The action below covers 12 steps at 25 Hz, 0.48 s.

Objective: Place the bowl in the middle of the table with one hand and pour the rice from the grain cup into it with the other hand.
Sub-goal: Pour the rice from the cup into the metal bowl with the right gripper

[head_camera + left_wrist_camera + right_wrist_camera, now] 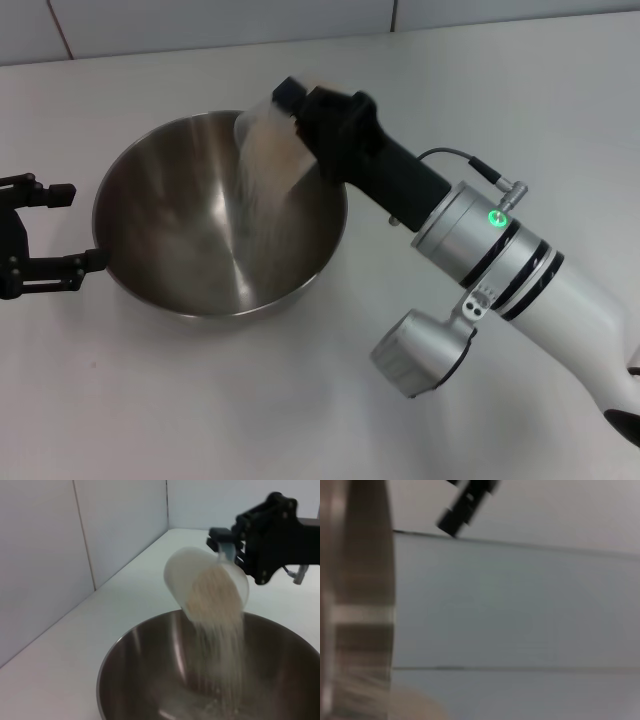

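The steel bowl (pixel 170 220) stands on the white table (pixel 300 400), left of centre in the head view. My right gripper (pixel 300 108) is shut on the grain cup (pixel 262 125) and holds it tipped over the bowl's far right rim. Rice (pixel 255 190) streams from the cup down into the bowl. The left wrist view shows the tilted cup (pixel 187 575), the falling rice (pixel 220 630), the bowl (pixel 140 680) and the right gripper (pixel 265 535) behind it. My left gripper (pixel 60 228) is open beside the bowl's left rim, one fingertip close to the rim.
The table's far edge meets a white tiled wall (pixel 200 25). The right arm (pixel 500 260) reaches in from the lower right across the table. The right wrist view is blurred and shows a brownish surface close up, a black gripper part at the top and pale background.
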### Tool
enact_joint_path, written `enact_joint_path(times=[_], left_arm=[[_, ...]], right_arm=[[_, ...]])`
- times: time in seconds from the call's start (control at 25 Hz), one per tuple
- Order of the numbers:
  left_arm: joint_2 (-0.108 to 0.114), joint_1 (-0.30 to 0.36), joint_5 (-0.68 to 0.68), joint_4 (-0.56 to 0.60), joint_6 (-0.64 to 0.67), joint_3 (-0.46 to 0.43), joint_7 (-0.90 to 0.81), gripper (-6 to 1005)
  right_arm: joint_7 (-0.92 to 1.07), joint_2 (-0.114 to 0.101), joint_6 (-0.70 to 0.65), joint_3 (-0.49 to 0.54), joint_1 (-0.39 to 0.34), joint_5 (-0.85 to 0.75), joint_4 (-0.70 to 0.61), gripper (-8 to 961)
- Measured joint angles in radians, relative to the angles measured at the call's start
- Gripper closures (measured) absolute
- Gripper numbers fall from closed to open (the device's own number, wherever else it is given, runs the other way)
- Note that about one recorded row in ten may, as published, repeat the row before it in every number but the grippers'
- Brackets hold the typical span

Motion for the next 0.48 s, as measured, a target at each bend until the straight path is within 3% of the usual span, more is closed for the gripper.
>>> enact_joint_path(times=[0.48], left_arm=[[0.001, 0.002, 0.004, -0.001, 0.000, -0.001, 0.000, 181]], right_arm=[[-0.523, 0.002, 0.126, 0.005, 0.001, -0.085, 0.081, 939]])
